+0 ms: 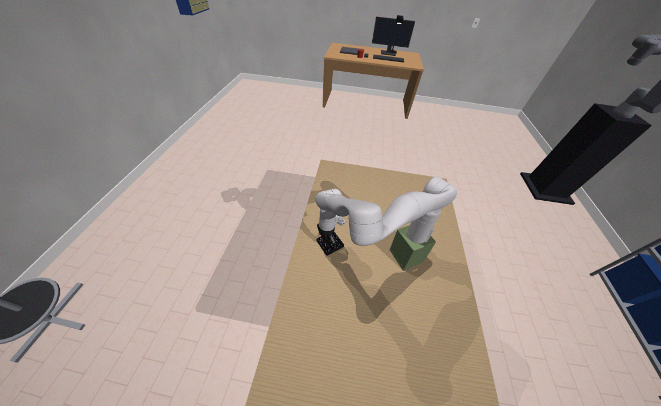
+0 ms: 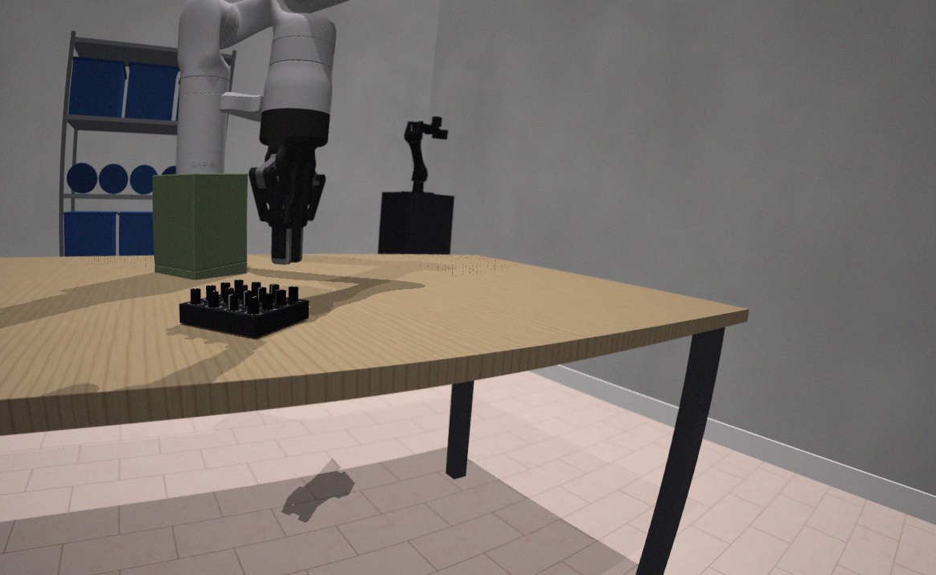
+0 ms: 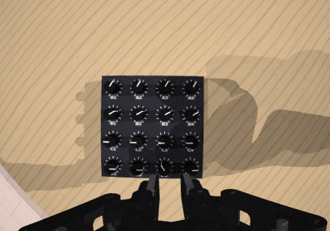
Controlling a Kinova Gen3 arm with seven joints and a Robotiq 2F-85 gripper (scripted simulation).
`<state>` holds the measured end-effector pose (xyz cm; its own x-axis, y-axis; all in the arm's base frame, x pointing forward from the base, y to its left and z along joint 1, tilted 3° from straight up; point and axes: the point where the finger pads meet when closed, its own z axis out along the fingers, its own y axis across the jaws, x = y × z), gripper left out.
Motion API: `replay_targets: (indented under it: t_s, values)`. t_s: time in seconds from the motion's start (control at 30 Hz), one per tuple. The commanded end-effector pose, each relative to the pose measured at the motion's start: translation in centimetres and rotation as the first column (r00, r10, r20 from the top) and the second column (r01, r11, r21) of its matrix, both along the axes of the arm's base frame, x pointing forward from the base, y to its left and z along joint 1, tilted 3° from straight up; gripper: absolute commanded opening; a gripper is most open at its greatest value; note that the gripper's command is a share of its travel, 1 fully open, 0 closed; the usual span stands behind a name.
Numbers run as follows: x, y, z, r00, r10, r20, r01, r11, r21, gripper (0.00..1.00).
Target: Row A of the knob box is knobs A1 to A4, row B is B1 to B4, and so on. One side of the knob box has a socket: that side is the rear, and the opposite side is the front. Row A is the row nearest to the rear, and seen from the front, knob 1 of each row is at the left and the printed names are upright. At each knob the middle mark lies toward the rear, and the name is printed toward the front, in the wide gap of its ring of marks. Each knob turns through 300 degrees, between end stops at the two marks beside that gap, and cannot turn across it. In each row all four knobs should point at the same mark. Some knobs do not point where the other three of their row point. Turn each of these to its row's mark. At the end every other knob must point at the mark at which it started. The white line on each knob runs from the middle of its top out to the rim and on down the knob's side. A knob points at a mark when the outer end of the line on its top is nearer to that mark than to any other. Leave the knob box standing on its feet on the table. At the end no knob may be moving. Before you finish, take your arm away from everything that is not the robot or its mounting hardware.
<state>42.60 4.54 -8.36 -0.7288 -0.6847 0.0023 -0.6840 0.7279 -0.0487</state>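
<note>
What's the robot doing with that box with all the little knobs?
The robot's gripper hangs above the knob box, its fingers a little apart with nothing between them. The box sits on the table. In rows A, B and C the white lines match along each row. In the front row, the third knob points a different way from its neighbours, so it probably needs turning.

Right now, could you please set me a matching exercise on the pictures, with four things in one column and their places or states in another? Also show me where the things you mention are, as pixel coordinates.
1. knob A2 [image 3: 139, 86]
2. knob C4 [image 3: 190, 141]
3. knob D3 [image 3: 163, 167]
4. red cup [image 1: 360, 53]

a. line toward the left
b. on the brown desk [image 1: 373, 67]
c. line steeply up, leaning left
d. line steeply up, leaning right

Pairs: 1-d; 2-a; 3-c; 4-b
</note>
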Motion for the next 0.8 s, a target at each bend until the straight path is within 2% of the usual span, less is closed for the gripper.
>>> replay_targets:
  t_s: [0.0, 0.77]
  values:
    - [0.3, -0.4, -0.6, 1.000, 0.008, 0.004, -0.008, 1.000, -0.008, 0.19]
    - [0.3, -0.4, -2.3, 1.000, 0.004, 0.004, -0.004, 1.000, -0.008, 0.19]
